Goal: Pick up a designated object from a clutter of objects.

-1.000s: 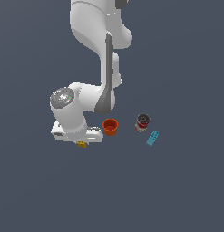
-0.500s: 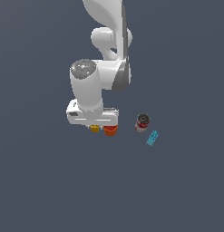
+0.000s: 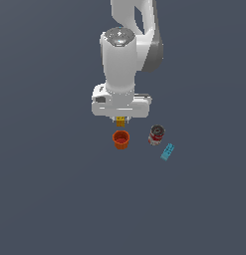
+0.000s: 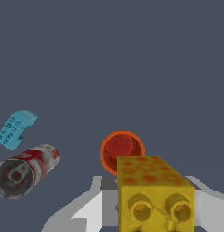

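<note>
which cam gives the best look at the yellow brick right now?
The wrist view. There the yellow brick fills the foreground between the gripper fingers, studs and mottled surface clear. In the exterior view the brick is only a small yellow speck under the hand, just above the orange cup.

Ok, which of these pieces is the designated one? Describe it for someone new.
Start at the big white arm and follow it down to the tool. The yellow studded brick sits between its fingers, just above the orange cup. It is the only yellow piece, stubbier than the light-blue brick.
</note>
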